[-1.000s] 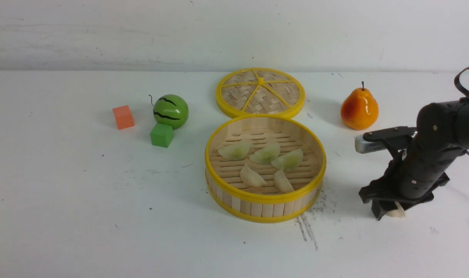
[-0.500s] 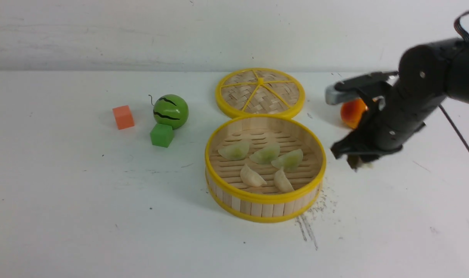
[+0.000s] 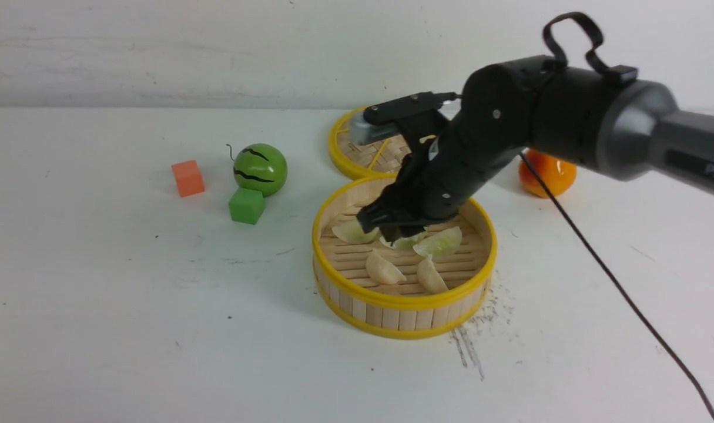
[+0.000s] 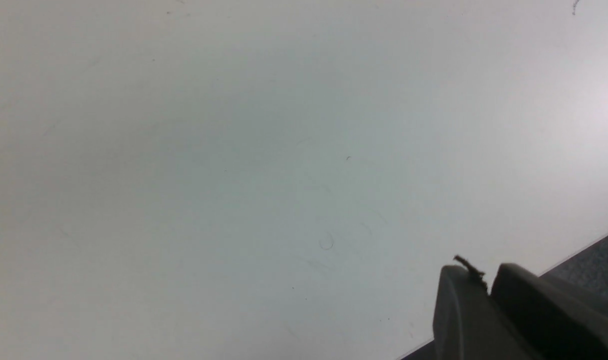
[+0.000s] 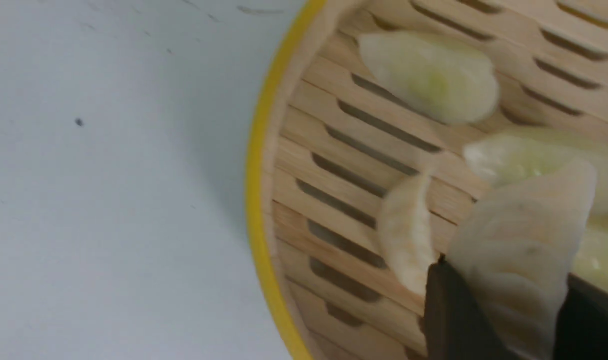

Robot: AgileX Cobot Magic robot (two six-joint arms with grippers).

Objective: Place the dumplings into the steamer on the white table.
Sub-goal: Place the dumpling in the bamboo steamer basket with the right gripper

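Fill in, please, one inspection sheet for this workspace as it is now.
Surface: white table, scuffed, dark scratches beside steamer.
Job's things: five dumplings in steamer; sixth, held dumpling, above it.
Clutter: lid, pear, toy watermelon, orange cube, green cube.
Grippers: right gripper shut on held dumpling; left gripper shut, empty.
Cables: black cable trails from right arm across table.
Surroundings: white wall behind.

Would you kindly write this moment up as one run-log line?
right gripper: shut on dumpling, over steamer | left gripper: shut, over table | steamer: five dumplings inside | lid: off, behind steamer
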